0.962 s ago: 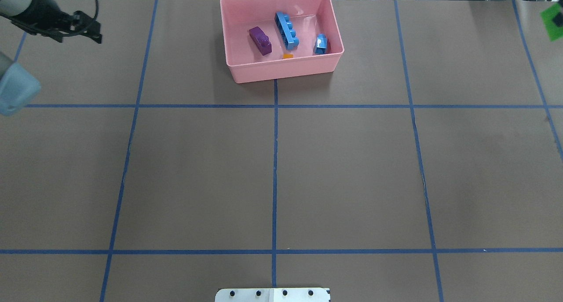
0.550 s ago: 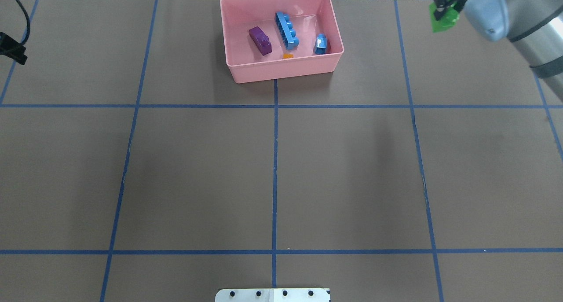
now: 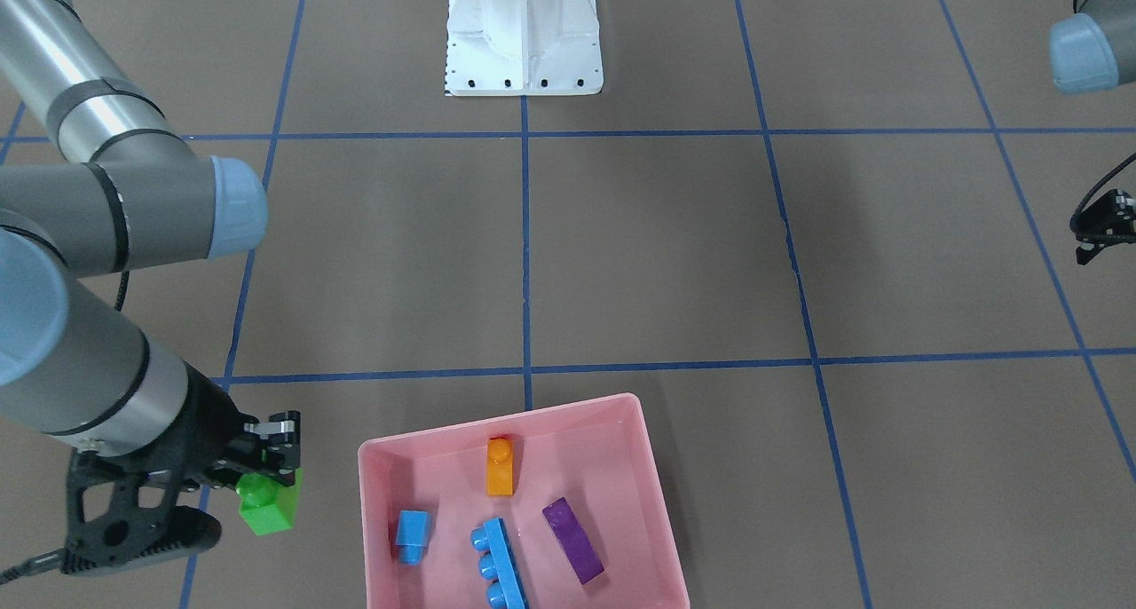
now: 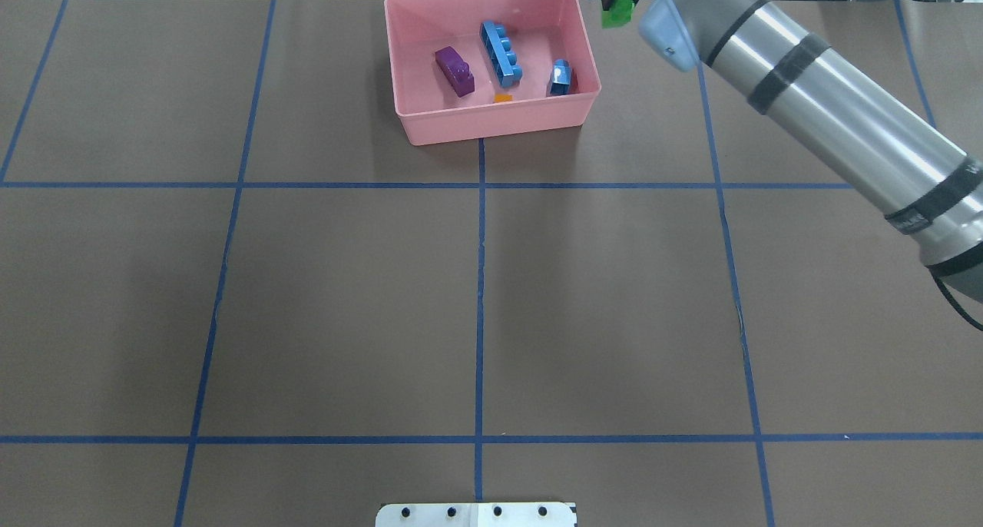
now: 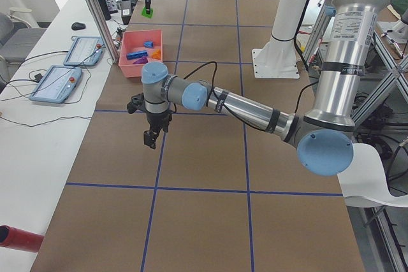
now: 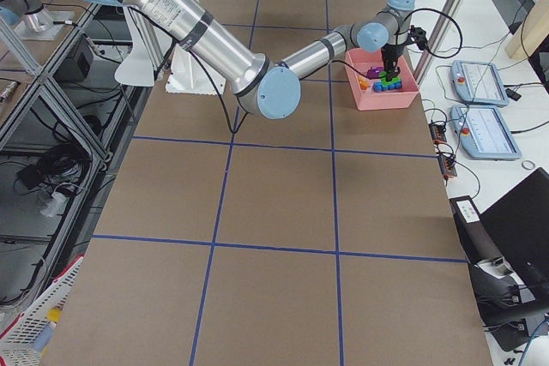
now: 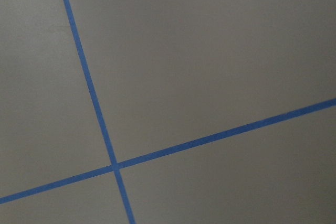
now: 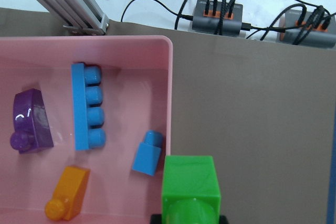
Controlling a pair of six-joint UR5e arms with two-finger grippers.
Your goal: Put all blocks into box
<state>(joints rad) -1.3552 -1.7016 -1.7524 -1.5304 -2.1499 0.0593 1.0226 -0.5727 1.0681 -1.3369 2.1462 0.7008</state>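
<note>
We see bright, even light from above in every view: the box throws only a soft, short shadow onto the table on its near side, and the strip beyond the far edge is washed out white. Small white glints sit on the small blue block, the purple block and the right arm. The left wrist view looks flat and slightly soft, and the green block, close to the right wrist lens, is oversaturated.

Brown table covering fills the view, two blue tape lines crossing toward its lower left.
</note>
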